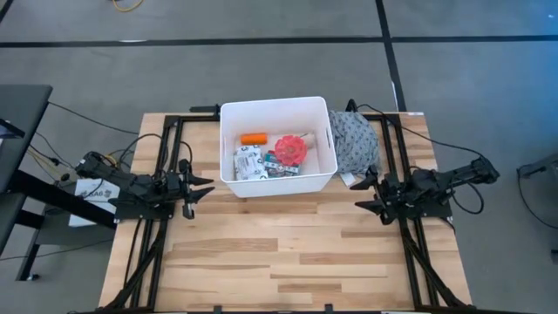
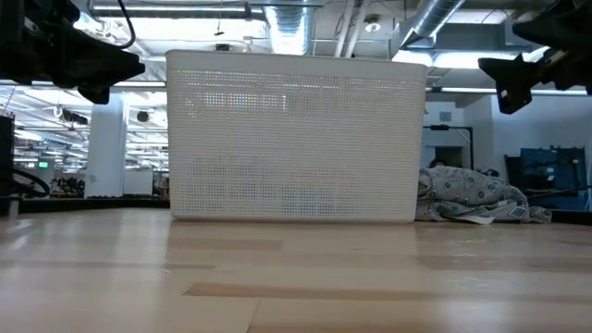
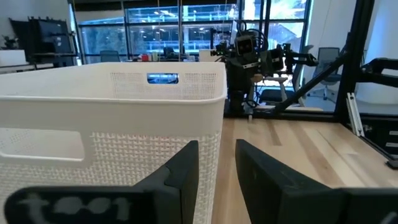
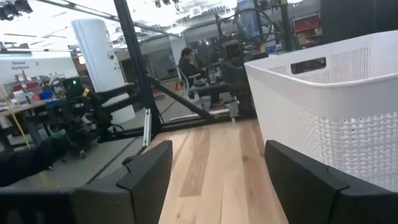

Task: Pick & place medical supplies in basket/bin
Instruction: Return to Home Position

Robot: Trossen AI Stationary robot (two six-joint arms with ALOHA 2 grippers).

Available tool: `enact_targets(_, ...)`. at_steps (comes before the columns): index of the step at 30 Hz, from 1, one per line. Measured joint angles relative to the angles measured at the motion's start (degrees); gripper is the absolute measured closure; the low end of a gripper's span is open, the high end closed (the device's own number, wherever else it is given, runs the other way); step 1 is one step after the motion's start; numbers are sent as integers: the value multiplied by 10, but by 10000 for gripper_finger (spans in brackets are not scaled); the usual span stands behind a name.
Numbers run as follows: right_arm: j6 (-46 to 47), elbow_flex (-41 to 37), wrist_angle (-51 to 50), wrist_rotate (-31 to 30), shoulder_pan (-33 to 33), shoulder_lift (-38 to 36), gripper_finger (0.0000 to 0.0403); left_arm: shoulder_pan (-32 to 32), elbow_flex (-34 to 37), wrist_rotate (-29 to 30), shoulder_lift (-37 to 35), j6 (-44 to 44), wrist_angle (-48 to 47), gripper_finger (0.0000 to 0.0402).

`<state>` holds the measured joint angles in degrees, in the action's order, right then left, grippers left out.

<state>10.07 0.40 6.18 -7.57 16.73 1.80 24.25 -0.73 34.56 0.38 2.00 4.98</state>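
Left gripper, just left of the bin, is slightly parted and empty. Right gripper, right of the bin, is spread wide and empty. Inside the bin lie the orange cylinder, pink flower-shaped item and white packet. They are probably light and best pinched across the middle. No print is legible.

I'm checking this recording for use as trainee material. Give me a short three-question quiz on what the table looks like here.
1. The orange cylinder lies: A beside, B inside, C beneath the white bin.
2. In the high view, on which side of the bin does the grey patterned cloth lie?
3. True or false: the jaws of the left arm and the right arm each hold a supply.

Key: 1 B. 2 The right side, against the bin. 3 False: both pairs of jaws stand open and empty.
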Motion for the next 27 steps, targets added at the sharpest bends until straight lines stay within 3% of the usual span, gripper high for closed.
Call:
enact_targets(7,-44,0,-15,0,0,0,153,0,0,6,0,-17,-2,306)
enact_targets(27,-45,-1,-15,0,0,0,153,0,0,6,0,-18,-4,306)
